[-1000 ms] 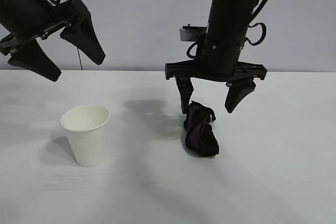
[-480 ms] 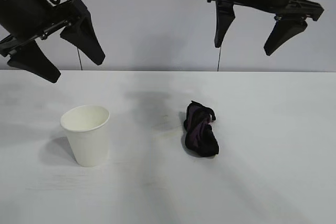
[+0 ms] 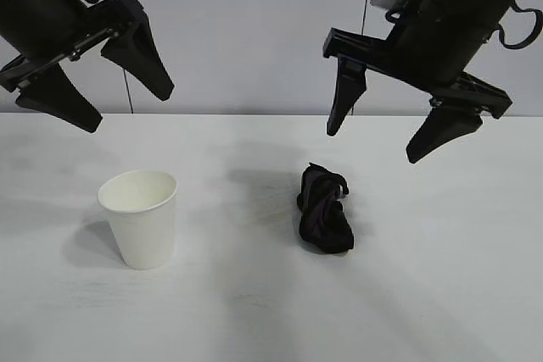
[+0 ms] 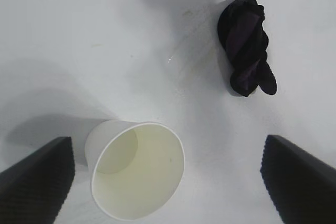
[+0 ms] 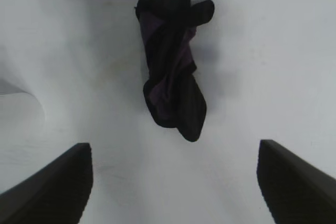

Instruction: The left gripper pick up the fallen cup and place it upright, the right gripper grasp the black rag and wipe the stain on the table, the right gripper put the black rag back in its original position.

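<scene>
The white cup [image 3: 138, 218] stands upright on the white table [image 3: 254, 311], left of centre. My left gripper [image 3: 127, 109] hangs open and empty high above it; in the left wrist view the cup [image 4: 134, 179] sits between the spread fingers [image 4: 39, 177]. The black rag [image 3: 323, 218] with purple stripes lies bunched on the table, held by nothing. My right gripper [image 3: 373, 144] is open and empty, tilted, above the rag and a little to its right. The right wrist view shows the rag [image 5: 170, 77] beyond its fingers [image 5: 55, 184]. No amber-brown stain shows; faint marks [image 4: 181, 61] lie beside the rag [image 4: 245, 45].
A plain grey wall [image 3: 254, 31] stands behind the table's far edge. Only the cup and the rag are on the tabletop. Shadows of the arms fall on the table between them.
The right gripper, open around the rag's top a second ago, rose high off it, then came down a little and tilted. The rag, cup and left gripper stayed put.
</scene>
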